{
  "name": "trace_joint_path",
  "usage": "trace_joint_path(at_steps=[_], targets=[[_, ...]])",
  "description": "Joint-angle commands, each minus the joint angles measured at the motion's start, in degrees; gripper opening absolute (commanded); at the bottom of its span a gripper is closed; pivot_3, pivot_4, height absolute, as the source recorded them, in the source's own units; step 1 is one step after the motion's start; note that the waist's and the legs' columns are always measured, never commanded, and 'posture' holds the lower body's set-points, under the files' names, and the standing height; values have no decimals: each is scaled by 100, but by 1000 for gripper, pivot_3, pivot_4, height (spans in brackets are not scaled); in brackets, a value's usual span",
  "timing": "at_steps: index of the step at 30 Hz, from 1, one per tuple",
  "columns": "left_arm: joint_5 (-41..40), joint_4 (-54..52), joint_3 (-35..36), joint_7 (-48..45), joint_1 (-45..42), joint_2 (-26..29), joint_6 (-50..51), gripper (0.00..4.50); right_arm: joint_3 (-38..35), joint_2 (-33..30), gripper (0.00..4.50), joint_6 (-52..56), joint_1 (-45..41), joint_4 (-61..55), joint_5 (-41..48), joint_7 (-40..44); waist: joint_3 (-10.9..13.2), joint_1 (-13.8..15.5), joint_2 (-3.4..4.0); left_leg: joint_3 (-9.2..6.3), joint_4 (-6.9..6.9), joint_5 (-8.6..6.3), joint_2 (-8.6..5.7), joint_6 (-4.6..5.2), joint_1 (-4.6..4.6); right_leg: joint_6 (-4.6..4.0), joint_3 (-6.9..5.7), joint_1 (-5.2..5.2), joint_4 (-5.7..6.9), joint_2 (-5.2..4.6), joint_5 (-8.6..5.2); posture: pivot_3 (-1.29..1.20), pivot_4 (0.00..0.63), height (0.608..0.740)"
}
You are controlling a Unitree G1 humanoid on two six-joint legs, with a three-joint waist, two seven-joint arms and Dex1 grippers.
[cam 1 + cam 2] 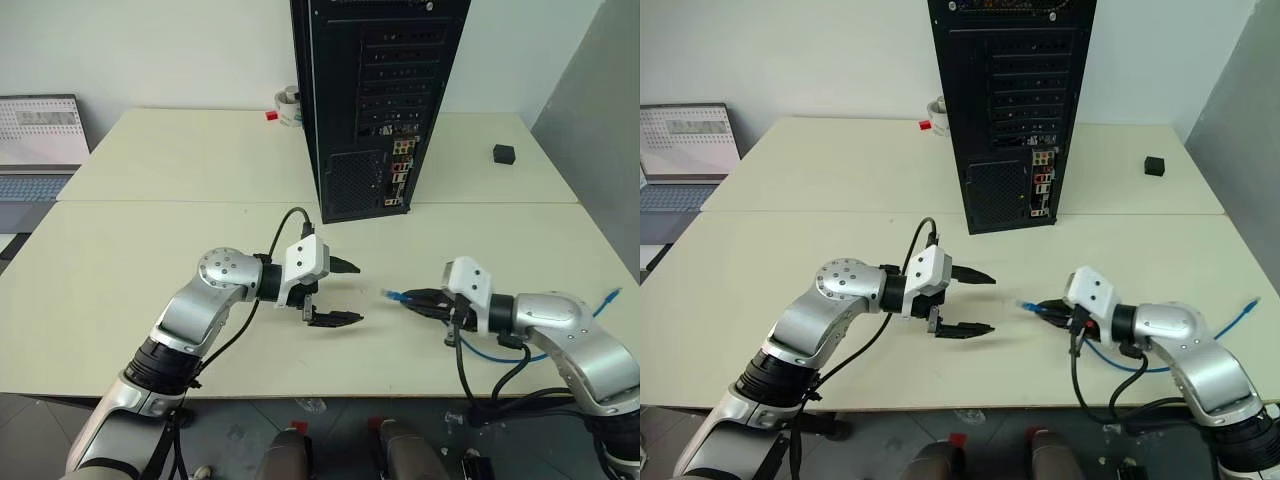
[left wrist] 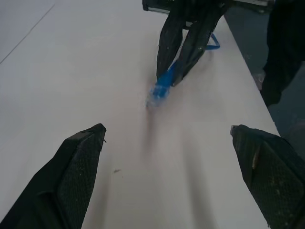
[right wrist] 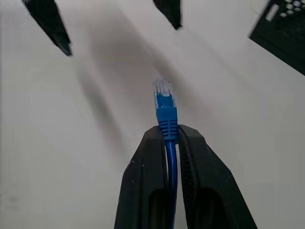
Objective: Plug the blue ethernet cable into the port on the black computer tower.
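Two pale cream tables [image 1: 150, 250] pushed together, seam running across. Plain white wall [image 1: 150, 50] behind, grey panel [image 1: 600, 90] at right. Open laptop [image 1: 40, 140] at left edge. Dark floor [image 1: 240, 420] below table front.

Tables: you see two pale tables [image 1: 150, 250] pushed together.
Laptop: open at your far left [image 1: 40, 140].
Black cube: small, far right [image 1: 503, 153].
Tape roll: white, behind the case [image 1: 288, 108].
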Motion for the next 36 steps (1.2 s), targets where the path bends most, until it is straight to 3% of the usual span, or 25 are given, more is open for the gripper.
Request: trace_joint_path(at_steps=[1,5,8,26,36], targets=[[126,18,-64,-130,-134,10,-214,4500,193,58,78,65,-272,-166,-13,51,0,0,0,0,0,0,0,0,0,0,1,0,0,0,0,0,150,740],[216,82,-118,-189,-178,-8,-241,4500,417,137,77,65,-481,-107,-88,80,0,1,0,-5,2,0,2,0,-3,0,-4,-1,0,0,0,0,150,740],[326,87,-214,-278,-152,36,-302,3992,552,221,76,52,-645,-29,-134,105,0,-2,0,-6,3,0,1,0,-4,0,-5,-1,0,-1,0,0,150,740],[643,269,-267,-299,-127,24,-445,242,814,320,72,192,-1175,55,-209,226,0,1,0,-13,5,0,1,0,-7,-1,-9,-3,1,-2,0,0,150,740],[616,252,-182,-201,-6,18,-474,241,835,305,71,162,-1114,27,-310,258,0,1,0,-15,5,0,1,0,-7,-1,-9,-3,1,-2,0,0,150,740]])
